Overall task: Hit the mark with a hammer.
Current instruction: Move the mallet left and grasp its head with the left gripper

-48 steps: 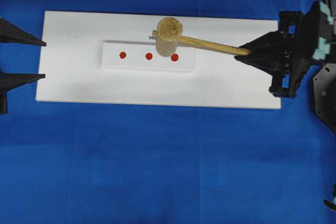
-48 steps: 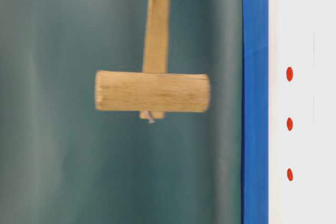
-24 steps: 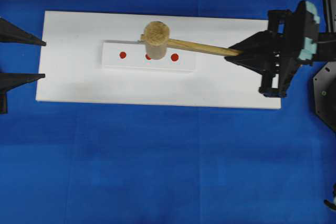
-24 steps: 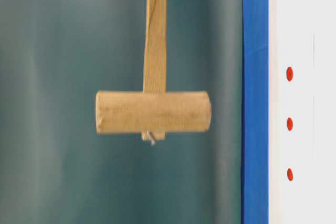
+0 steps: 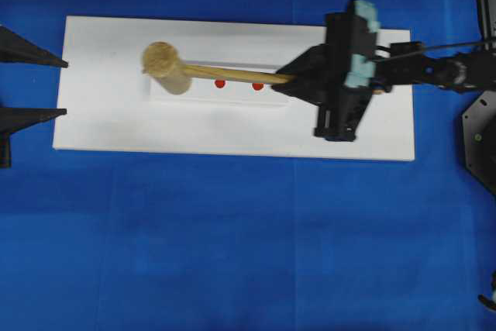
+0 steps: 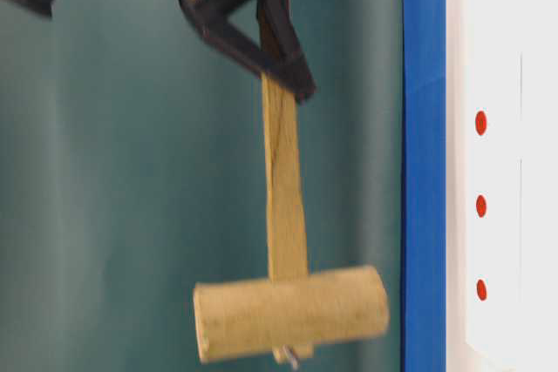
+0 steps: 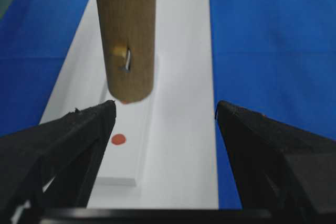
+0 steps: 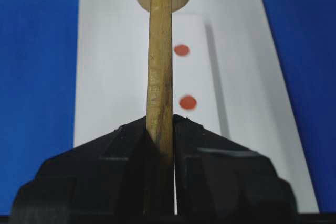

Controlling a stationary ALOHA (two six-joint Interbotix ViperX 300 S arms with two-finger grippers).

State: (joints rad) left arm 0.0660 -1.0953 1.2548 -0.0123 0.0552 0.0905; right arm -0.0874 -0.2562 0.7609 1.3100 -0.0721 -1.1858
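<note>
- At the far left of your overhead view, the left gripper sits at the white board's left edge with its jaws spread wide and nothing between them.
- Just right of that, the hammer head hangs over the left end of the white block; from above it hides the mark, so you see only the middle dot and the largest dot.
- Your left wrist view gives what the overhead cannot: the mark lies bare on the block, lower in frame than the head's face.
- In the table-level view the head is clear of the board, with blue cloth showing between them.
- Further right, the right gripper has its jaws pinching the handle's end; your right wrist view shows the handle clamped between them.
</note>
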